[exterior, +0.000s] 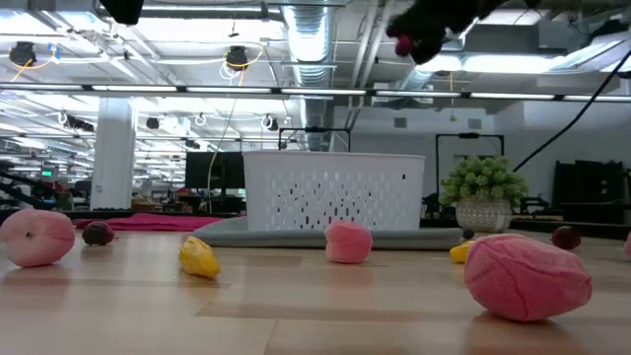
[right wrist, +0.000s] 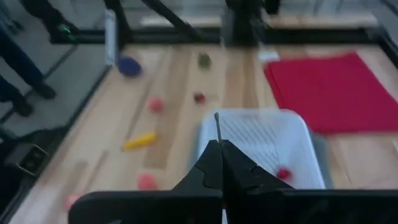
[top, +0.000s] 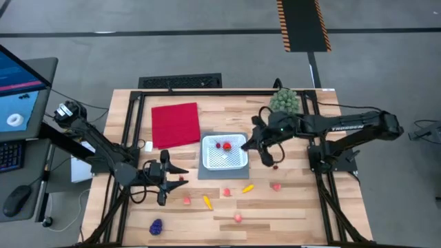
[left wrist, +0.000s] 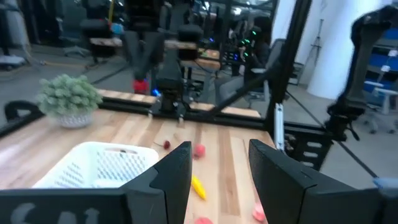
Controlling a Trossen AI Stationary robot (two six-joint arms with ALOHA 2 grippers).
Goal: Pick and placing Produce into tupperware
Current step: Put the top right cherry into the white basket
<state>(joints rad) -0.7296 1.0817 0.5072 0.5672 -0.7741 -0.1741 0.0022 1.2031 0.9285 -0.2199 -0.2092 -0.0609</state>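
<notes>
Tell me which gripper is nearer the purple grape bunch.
Left. The left gripper hovers over the table's left front, a short way from the purple grape bunch at the front edge. The right gripper is at the tupperware's right rim.

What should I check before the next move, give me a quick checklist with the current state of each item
1. Right gripper at the tupperware rim: ok.
2. Right gripper shut, holding a cherry by its stem: ok.
3. Red produce already inside tupperware: ok.
4. Left gripper open and empty: ok.
5. Loose pieces within reach, such as the yellow piece: ok.
6. Grey mat flat under tupperware: ok.
</notes>
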